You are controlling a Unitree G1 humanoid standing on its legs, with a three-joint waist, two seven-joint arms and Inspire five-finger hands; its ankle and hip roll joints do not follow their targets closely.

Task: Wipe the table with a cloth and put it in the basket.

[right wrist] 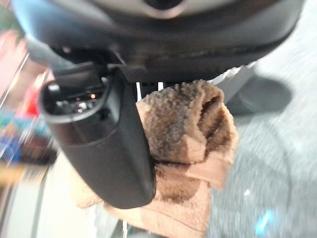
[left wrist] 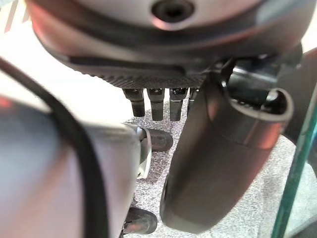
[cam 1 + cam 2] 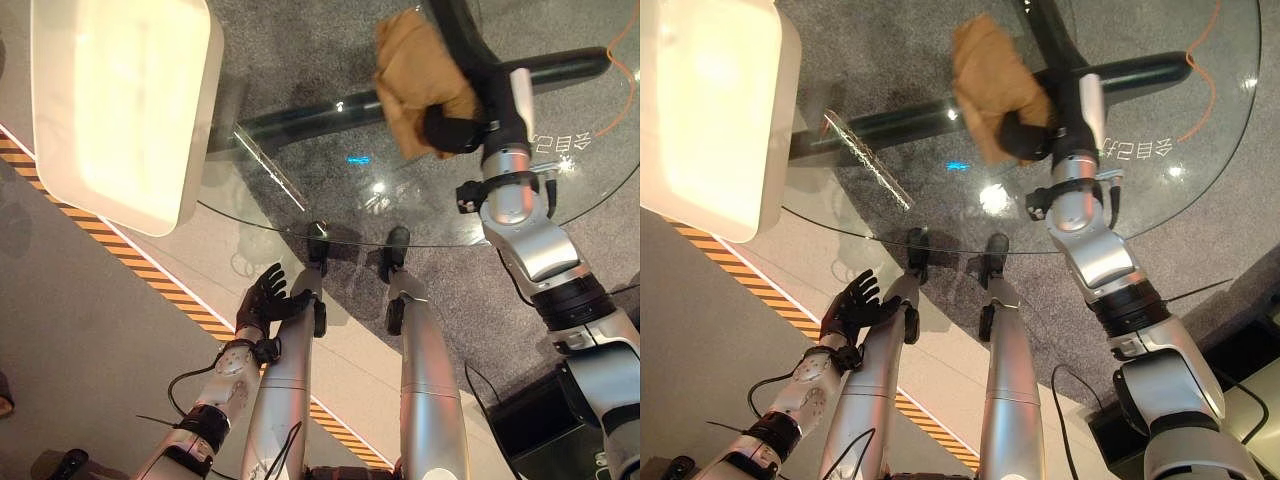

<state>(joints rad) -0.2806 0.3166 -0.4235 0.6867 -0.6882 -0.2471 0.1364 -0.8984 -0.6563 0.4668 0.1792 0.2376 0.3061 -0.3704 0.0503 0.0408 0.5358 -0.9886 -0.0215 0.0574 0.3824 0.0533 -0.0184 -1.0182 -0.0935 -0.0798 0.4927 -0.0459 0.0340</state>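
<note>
A: Left eye view, starting left: the cream basket (image 3: 120,110) sits on the glass counter (image 3: 330,215), far across from the working hand. Why?

B: Probably as the drop-off for later. The left hand (image 3: 262,300) hangs below the counter edge, fingers relaxed and holding nothing.

A: And the brown cloth (image 3: 415,75)?

B: Bunched in the right hand (image 3: 455,130), fingers clenched round it, seemingly pressing it onto the glass to wipe.

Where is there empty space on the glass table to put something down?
The glass table is bare between the white basket on its left and the right hand holding the brown cloth. It is crowded by the cloth and by the basket. The left hand hangs below the near edge.
</note>
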